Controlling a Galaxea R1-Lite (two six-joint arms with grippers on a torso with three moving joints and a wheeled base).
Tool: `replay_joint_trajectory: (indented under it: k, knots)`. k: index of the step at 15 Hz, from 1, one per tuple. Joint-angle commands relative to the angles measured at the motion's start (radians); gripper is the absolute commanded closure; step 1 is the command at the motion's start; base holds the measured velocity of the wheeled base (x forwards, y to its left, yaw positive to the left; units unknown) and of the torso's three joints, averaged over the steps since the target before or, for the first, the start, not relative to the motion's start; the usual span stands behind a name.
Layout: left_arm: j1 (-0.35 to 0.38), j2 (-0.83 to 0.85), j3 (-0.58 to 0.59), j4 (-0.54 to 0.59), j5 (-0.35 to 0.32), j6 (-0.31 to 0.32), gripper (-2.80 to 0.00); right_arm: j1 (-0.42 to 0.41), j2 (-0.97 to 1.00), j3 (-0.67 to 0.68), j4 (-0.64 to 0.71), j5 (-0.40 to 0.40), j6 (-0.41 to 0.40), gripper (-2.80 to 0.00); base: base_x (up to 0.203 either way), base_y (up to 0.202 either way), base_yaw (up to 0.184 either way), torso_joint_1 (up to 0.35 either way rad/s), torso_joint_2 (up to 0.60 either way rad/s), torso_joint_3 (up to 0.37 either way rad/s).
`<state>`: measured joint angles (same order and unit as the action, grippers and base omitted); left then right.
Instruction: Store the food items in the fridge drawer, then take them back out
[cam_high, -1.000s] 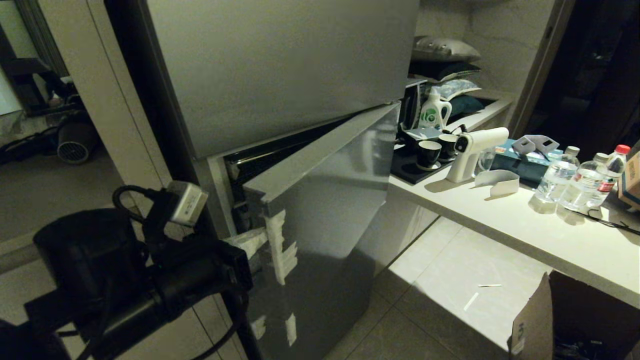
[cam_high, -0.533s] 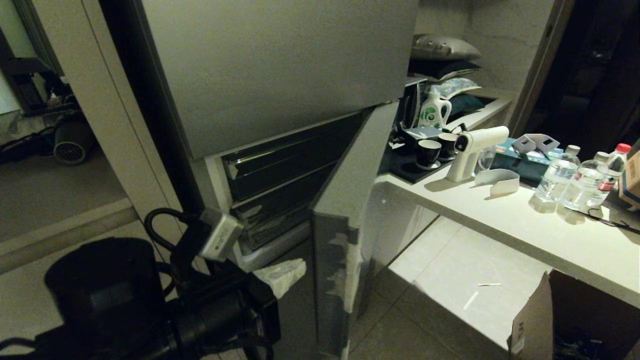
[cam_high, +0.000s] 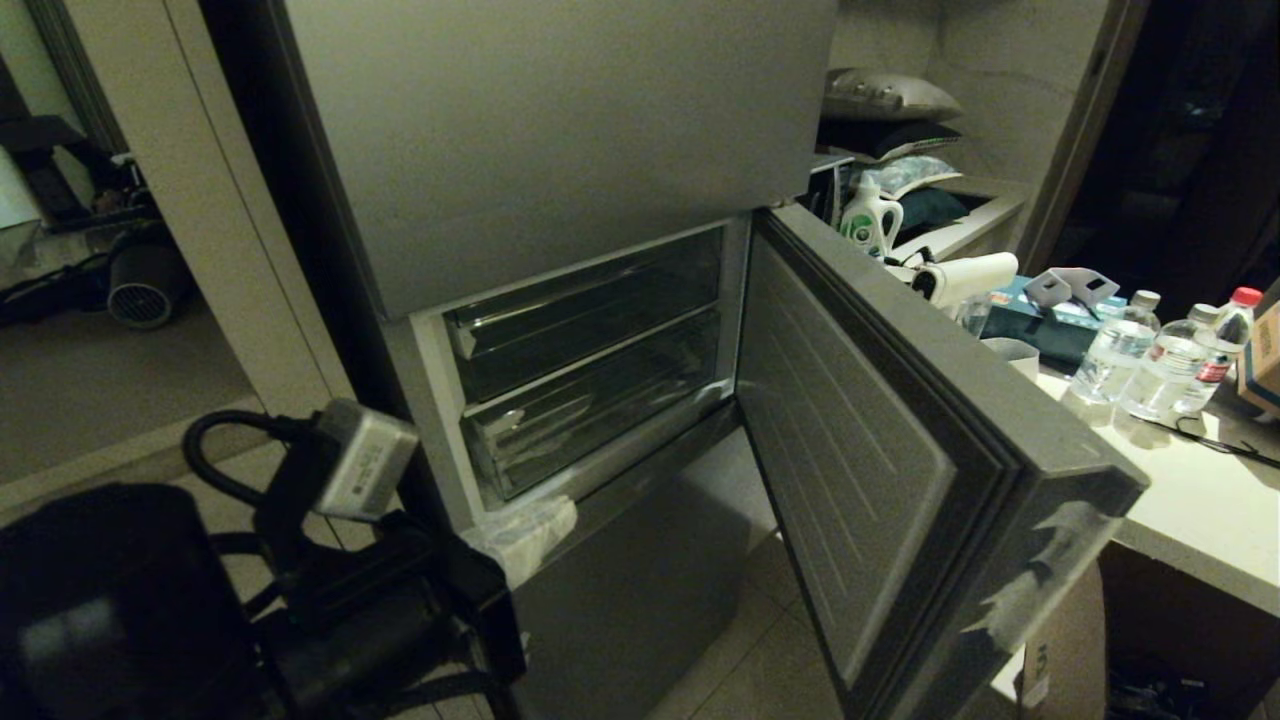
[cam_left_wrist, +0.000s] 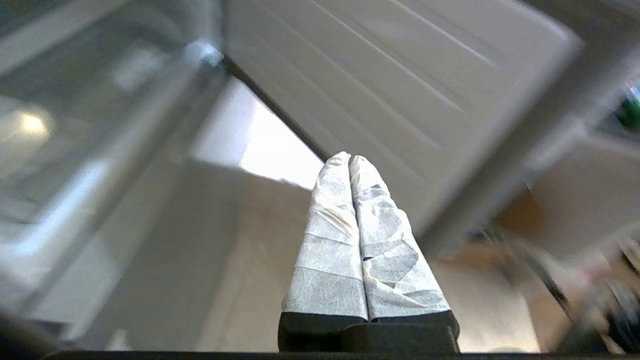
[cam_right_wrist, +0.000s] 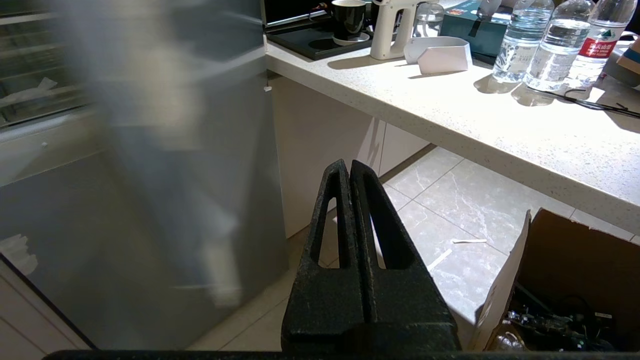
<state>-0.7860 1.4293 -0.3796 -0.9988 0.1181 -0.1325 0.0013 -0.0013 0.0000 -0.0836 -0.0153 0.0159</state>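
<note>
Clear plastic, catching dull highlights, forms the fridge drawer (cam_high: 600, 410), the lower and deeper of two transparent bins stacked in the open middle compartment of the grey steel fridge (cam_high: 560, 130); it sits pushed in, its front wall flush with the compartment's mouth, and the shallower clear tray (cam_high: 585, 310) lies directly above it. No food item shows in either bin or anywhere else in these views. To the right of the bins the compartment door (cam_high: 880, 470) stands swung wide, its ribbed pale inner liner facing the camera and patches of whitish tape on its outer corner. Below the bins is the closed grey lower panel (cam_high: 630, 590). The left gripper (cam_high: 525, 535), its fingers (cam_left_wrist: 330, 235) wrapped in white tape, is at the compartment's lower left corner, just beside the drawer's front edge; the fingers are pressed together tip to tip and grasp nothing, and they touch neither the door nor the drawer as far as the left wrist view shows. The right gripper (cam_right_wrist: 349, 167) is out of the head view, low beside the door, pointing about level; its black fingers are closed flat against each other and empty. Further right, a pale countertop (cam_high: 1190, 500) carries water bottles (cam_high: 1150, 360), a white spray gun (cam_high: 965, 275) and a detergent bottle (cam_high: 865, 215), and an open cardboard box (cam_right_wrist: 560, 270) sits on the floor beneath it.
</note>
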Motion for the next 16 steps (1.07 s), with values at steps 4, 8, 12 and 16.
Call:
replay_joint_trajectory:
  k: [4, 8, 12, 16]
  knots:
    - [0.097, -0.323, -0.030, 0.105, 0.146, 0.002, 0.00, 0.000, 0.000, 0.031, -0.001, 0.000, 0.003, 0.00, 0.000, 0.000, 0.000, 0.000, 0.00, 0.000]
    - [0.520, -0.612, -0.060, 0.392, 0.192, 0.003, 0.00, 0.000, 0.000, 0.031, -0.001, 0.000, 0.003, 0.00, 0.000, 0.000, 0.000, 0.000, 0.00, 0.000]
    - [0.727, -0.926, -0.025, 0.720, 0.119, 0.041, 0.00, 0.000, 0.000, 0.031, -0.001, 0.000, 0.003, 0.00, 0.000, 0.000, 0.000, 0.000, 0.00, 0.000]
    - [0.793, -1.186, 0.177, 0.980, -0.036, 0.157, 0.00, 0.000, 0.000, 0.031, -0.001, 0.000, 0.003, 0.00, 0.000, 0.000, 0.000, 0.000, 0.00, 0.000]
